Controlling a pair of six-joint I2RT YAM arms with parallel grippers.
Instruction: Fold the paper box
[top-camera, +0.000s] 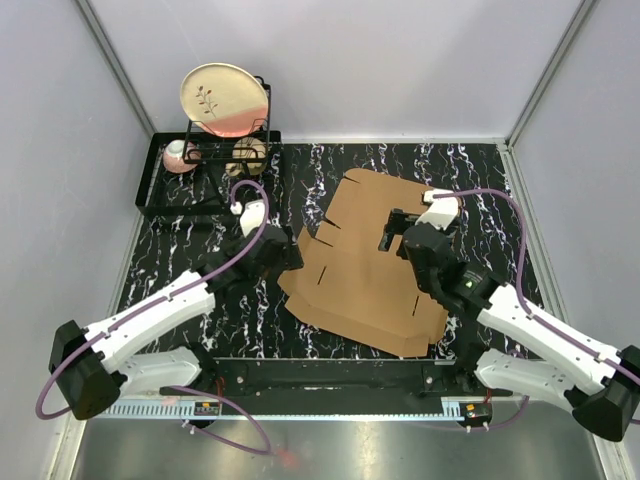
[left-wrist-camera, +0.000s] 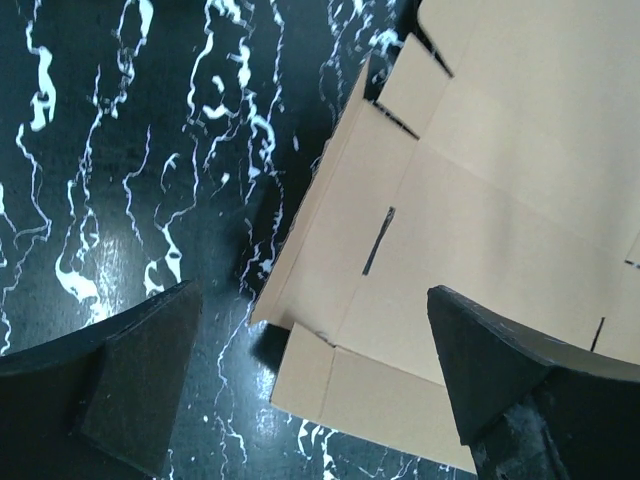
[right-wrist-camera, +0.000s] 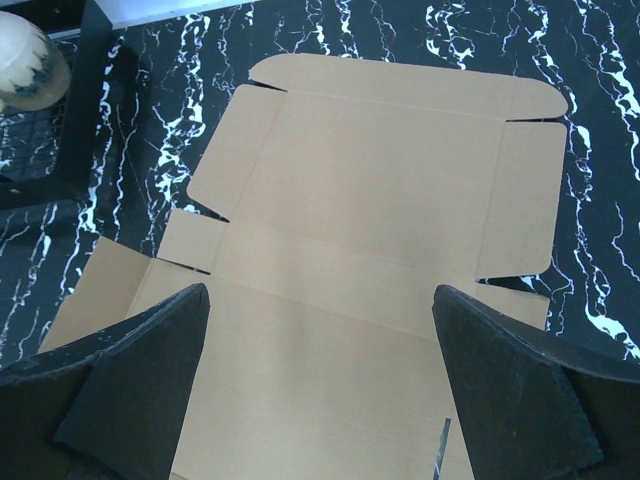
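paper box (top-camera: 350, 280) flat and unfolded, mid worktop (top-camera: 470, 170), sitting bit toward right edge. left gripper (top-camera: 290, 255) fingers spread wide at box's left edge. right gripper (top-camera: 392, 228) also wide apart, over box's far half, holding nothing

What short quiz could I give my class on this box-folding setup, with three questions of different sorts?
1. True or false: the paper box is already folded into shape.
2. Choose one. The right gripper is: A) shut on a flap; B) open above the box; C) out of view.
3. Fill the gap: in the top view, the plate stands in a rack at the far ____ corner.

Key: 1 false, it lies flat and unfolded. 2 B. 3 left.
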